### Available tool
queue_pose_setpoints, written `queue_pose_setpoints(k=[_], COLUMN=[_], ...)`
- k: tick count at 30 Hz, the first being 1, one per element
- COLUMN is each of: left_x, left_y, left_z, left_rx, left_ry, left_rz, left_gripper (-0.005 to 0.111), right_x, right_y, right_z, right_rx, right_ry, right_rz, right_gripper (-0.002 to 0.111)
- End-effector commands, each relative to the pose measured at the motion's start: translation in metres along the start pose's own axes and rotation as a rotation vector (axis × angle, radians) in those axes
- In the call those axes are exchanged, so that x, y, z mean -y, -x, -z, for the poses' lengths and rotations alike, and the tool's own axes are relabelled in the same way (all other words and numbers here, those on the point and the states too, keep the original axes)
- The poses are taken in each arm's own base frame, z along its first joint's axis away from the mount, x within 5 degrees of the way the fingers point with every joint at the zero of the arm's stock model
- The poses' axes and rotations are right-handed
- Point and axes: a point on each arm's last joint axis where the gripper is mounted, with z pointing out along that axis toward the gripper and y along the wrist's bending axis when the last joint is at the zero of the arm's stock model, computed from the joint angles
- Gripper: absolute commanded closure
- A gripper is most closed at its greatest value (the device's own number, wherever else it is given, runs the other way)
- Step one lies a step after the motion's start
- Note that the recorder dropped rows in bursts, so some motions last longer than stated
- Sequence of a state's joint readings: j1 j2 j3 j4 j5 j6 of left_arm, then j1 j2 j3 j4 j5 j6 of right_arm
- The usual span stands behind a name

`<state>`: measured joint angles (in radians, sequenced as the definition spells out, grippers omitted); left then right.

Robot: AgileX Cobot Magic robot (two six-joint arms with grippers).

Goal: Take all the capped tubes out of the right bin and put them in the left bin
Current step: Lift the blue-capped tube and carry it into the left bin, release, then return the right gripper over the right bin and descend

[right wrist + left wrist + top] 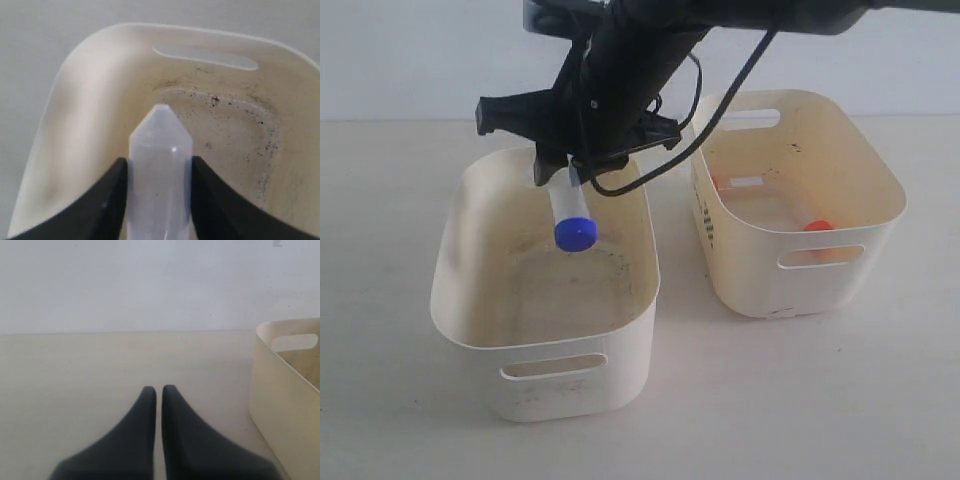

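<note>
One tube (569, 210) is pinched by its clear body in our right gripper (562, 172); we think it's light and slippery.

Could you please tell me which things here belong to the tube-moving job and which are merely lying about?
Job: blue-capped clear plastic tube in right hand; orange-red-capped tube; dash-marked cream plastic bin; speckled cream plastic bin.
Idle: shut left hand; black cable; pale tabletop.

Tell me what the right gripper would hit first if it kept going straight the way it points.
The right gripper would probably meet the left bin's speckled floor, beyond the tube it holds; depth is unclear.
</note>
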<state>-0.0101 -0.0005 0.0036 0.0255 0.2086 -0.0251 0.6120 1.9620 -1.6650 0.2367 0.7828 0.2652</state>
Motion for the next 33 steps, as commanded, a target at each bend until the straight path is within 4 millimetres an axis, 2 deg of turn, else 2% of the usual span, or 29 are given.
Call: queue_pose_setpoints(k=[1,2,4,7,9,14,16,19,24,27,29,31,33], left_x=[0.0,0.0,0.0,0.0,0.0,0.0,0.0,0.0,0.0,0.0,0.0,0.0,0.0], left_y=[0.002,0.002,0.002,0.002,0.002,0.002,0.002,0.002,0.002,0.002,0.002,0.002,0.002], left_z=[0.0,0.0,0.0,0.0,0.0,0.0,0.0,0.0,0.0,0.0,0.0,0.0,0.0], left_rx=[0.009,0.009,0.009,0.009,0.009,0.009,0.009,0.009,0.009,0.009,0.009,0.009,0.009], left_ry=[-0.001,-0.001,-0.001,-0.001,-0.001,-0.001,-0.001,-0.001,-0.001,-0.001,-0.001,-0.001,-0.001], left_rz=[0.016,0.016,0.016,0.016,0.016,0.016,0.016,0.016,0.016,0.016,0.016,0.016,0.016], left_gripper=[0.102,0.102,0.102,0.102,0.102,0.102,0.102,0.102,0.102,0.102,0.102,0.102,0.102], right_x=[-0.002,-0.002,-0.002,-0.002,-0.001,0.02,0.037,0.074,0.126,0.143,0.148,0.149,0.152], right_y=[0.001,0.001,0.001,0.0,0.002,0.013,0.019,0.03,0.039,0.041,0.041,0.04,0.038], right_z=[-0.002,-0.001,-0.001,0.0,0.008,0.052,0.07,0.093,0.112,0.108,0.101,0.09,0.081], right_rx=[0.013,0.017,0.016,0.011,0.013,0.06,0.061,0.003,-0.004,-0.006,-0.02,-0.044,-0.079], right_ry=[0.002,0.003,0.0,-0.001,-0.008,-0.142,-0.223,-0.301,-0.372,-0.393,-0.419,-0.423,-0.435], right_rz=[0.021,0.021,0.024,0.031,0.084,0.259,0.266,0.195,0.055,-0.039,-0.045,-0.04,-0.044], right_gripper=[0.037,0.03,0.034,0.052,0.068,0.109,0.108,0.108,0.108,0.102,0.091,0.074,0.066])
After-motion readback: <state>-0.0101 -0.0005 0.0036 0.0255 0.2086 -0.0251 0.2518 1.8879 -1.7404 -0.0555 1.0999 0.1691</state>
